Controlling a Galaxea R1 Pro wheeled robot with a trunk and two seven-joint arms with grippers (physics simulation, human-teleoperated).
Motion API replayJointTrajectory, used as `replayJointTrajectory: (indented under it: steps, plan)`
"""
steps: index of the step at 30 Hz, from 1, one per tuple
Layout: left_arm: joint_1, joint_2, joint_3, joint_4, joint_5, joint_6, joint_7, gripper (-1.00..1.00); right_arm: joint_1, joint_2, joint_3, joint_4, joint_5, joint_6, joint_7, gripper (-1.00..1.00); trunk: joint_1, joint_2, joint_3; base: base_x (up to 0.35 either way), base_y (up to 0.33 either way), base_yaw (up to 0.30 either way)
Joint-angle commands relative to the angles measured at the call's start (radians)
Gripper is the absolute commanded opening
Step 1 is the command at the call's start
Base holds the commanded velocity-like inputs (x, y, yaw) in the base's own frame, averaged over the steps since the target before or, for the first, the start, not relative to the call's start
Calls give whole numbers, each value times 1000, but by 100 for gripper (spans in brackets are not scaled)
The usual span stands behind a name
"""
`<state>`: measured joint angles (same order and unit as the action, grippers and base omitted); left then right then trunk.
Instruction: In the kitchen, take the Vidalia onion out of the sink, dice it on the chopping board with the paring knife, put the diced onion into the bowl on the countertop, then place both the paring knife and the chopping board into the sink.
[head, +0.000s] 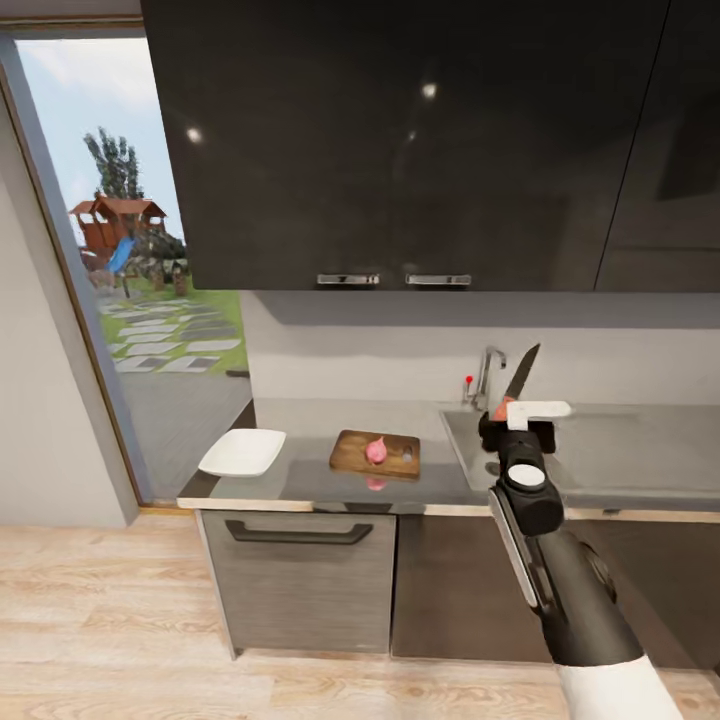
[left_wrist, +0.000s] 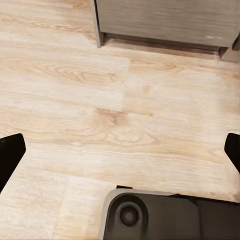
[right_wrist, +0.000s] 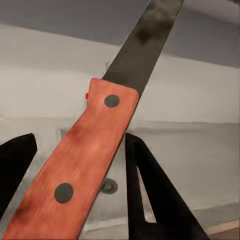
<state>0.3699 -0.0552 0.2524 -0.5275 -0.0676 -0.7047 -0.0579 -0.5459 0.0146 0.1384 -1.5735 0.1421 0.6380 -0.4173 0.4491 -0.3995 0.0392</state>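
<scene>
Right pincer (head: 520, 412) clamped on the paring knife (head: 521, 377), blade tilted up over the sink (head: 600, 455); left pincer (left_wrist: 120, 150) spread wide above the floor. Onion (head: 376, 451) sits on the chopping board (head: 352, 455) on the tabletop (head: 310, 478), bowl (head: 243, 452) just beside. Likely best: swing the blade left, tip down, square over the onion before cutting.

one knife (head: 522, 376), one board (head: 352, 452), one onion (head: 376, 451), one bowl (head: 242, 452), one sink (head: 470, 445)

Head view high, facing the countertop (head: 320, 480); left wrist down at floor; right wrist close — sink (right_wrist: 200, 165) shared
</scene>
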Motion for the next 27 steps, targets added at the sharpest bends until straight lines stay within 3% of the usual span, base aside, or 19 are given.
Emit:
replayJointTrajectory:
  steps: [1,4,6,7,13,18,27]
  plan:
    - [0,-2,8,-2,-7,-1,-6,100,-39,10,31,29,11,32,0,-100,1,0,0,293,0,0]
    - [0,-2,8,-1,-8,-1,-6,100,-128,52,124,163,18,65,-2,-100,1,0,0,309,0,0]
    - [0,-2,8,-2,-8,-1,-6,100,-144,72,161,213,33,69,-2,-100,1,0,0,316,0,0]
    - [0,-2,8,-2,-9,-1,-6,100,-154,88,219,275,62,72,-2,-100,1,0,0,319,14,0]
    - [-7,-2,8,0,-9,-1,-6,100,-160,97,394,424,89,74,0,-100,1,0,0,235,46,0]
    - [-8,-2,8,1,-9,-1,-6,100,-161,92,423,456,90,73,3,-100,1,0,0,42,11,0]
    - [-9,-2,8,13,-9,-1,-6,100,-161,91,450,463,92,79,103,-100,1,0,0,3,1,0]
